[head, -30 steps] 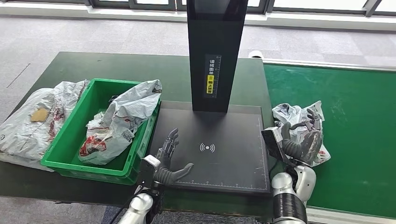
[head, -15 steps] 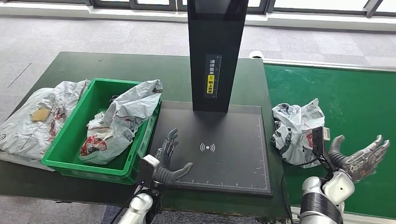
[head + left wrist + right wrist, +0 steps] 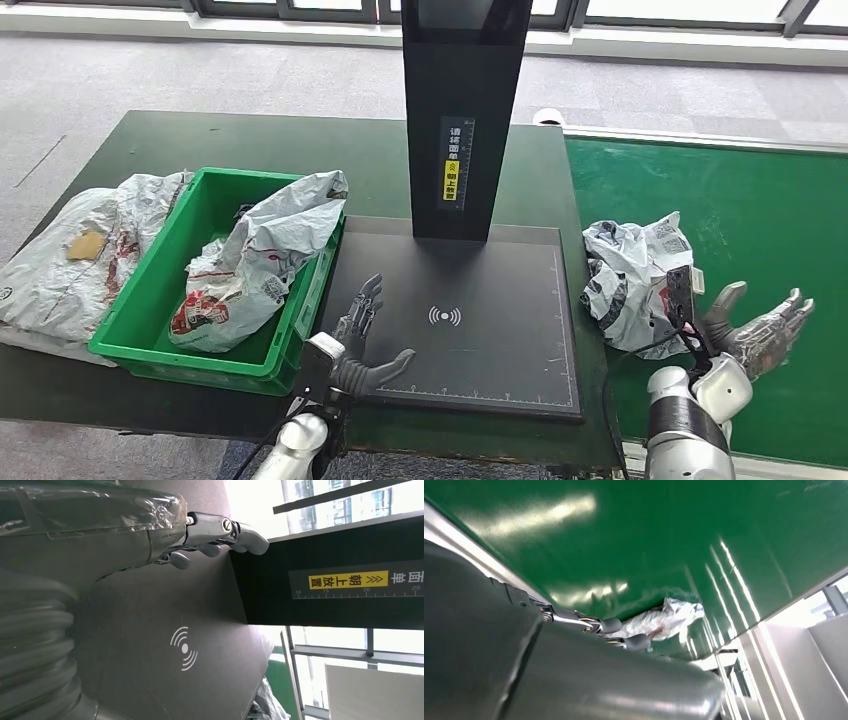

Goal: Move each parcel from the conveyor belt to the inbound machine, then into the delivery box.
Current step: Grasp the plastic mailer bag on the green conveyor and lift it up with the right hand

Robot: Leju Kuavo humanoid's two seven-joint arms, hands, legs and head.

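Right hand empty, fingers spread beside bag, probably poised to scoop; left hand open, hovering above scanner plate.

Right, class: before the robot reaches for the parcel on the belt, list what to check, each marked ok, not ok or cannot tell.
1. Right hand holds nothing, fingers spread: ok.
2. Crumpled parcel lies on the conveyor belt, beside the right hand: ok.
3. Scanner pad of the inbound machine is bare: ok.
4. Left hand clear of the pad: not ok, it hovers above the pad's corner.
5. Room in the green delivery box: cannot tell, a parcel already fills much of it.
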